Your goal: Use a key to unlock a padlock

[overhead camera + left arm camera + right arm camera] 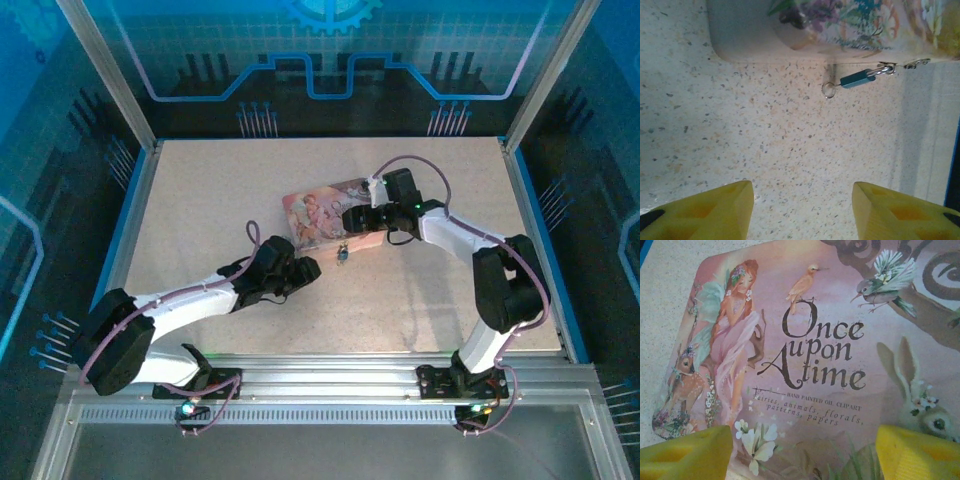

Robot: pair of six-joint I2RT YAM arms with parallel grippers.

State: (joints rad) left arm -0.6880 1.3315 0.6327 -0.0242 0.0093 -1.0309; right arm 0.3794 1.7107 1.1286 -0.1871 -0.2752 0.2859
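The padlock (858, 79) is a tiny bluish-green body lying on the table. Its silver shackle hooks into the latch on the front edge of the pink tin box (840, 25). The key (836, 86) is a thin sliver sticking out of the padlock's free end, with a small wire ring on it. From above, the padlock (342, 255) lies just in front of the pink tin box (320, 212). My left gripper (802, 200) is open over bare table, short of the padlock, holding nothing. My right gripper (805, 452) is open above the tin's lid (810, 340).
The speckled table (420, 290) has raised blue side rails and metal frame posts at the corners. The tin box lies near the middle, between the two arms. Free table lies at the far end and to the left.
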